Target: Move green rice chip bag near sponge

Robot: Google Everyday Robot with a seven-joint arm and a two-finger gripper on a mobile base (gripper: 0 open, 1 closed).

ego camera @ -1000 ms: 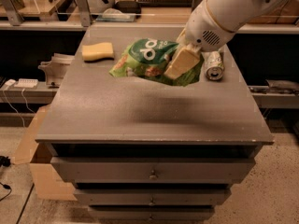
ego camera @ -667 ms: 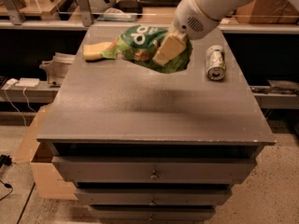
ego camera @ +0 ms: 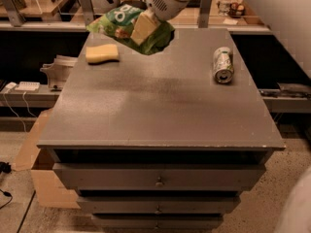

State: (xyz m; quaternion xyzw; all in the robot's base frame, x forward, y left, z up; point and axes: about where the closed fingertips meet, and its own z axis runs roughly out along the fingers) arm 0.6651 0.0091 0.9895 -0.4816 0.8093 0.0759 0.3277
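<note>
A robot gripper [ego camera: 144,27] reaches down from the top centre of the camera view, at the end of a rounded white arm [ego camera: 165,1]. Its pale finger is pressed against the green rice chip bag [ego camera: 116,19], and the gripper is clenched around the bag's crumpled middle. The bag is bright green crinkly foil with white lettering. It is bunched up and tilted in that grasp, over the far left part of a grey desk [ego camera: 160,106], and partly overlaps the desk's back edge. Just below and to the left of the bag, the sponge [ego camera: 102,53], a pale yellow rectangular block, lies flat on the desk near the far left corner. The bag's lower edge comes close to the sponge, but the two do not touch. Well apart from both, on the right side of the desk, a silver-green drink can [ego camera: 223,64] lies on its side with its end facing the camera. The front of the desk has stacked drawers [ego camera: 158,176] with small round knobs. A cardboard box [ego camera: 46,191] sits on the floor by the desk's left side. A white power strip [ego camera: 26,86] rests on a low ledge further left.
</note>
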